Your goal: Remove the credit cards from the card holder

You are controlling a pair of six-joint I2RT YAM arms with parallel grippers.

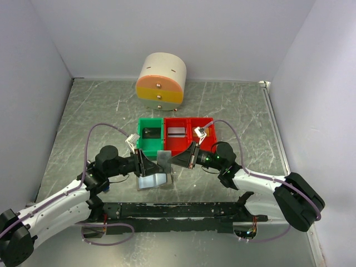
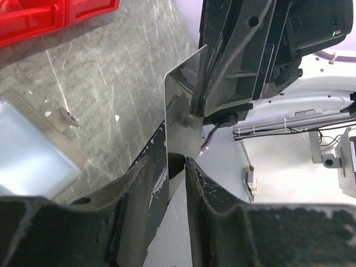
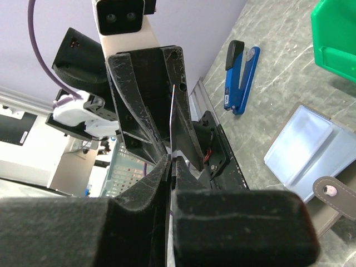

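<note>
A silver card [image 1: 165,159] is out of the open holder [image 1: 151,181], clamped by the right end effector [image 1: 178,160], with the left end effector [image 1: 149,163] ajar around it; it is not yet set down.

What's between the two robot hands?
A silvery credit card, standing on edge between the left hand and the right hand, which pinches it. The top view shows it.

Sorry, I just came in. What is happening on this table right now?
The two arms meet in the middle with one silver credit card in the air between them. The right fingers are shut on one end. The left fingers sit on either side of the other end, slightly apart. The card holder lies open on the table just below.
</note>
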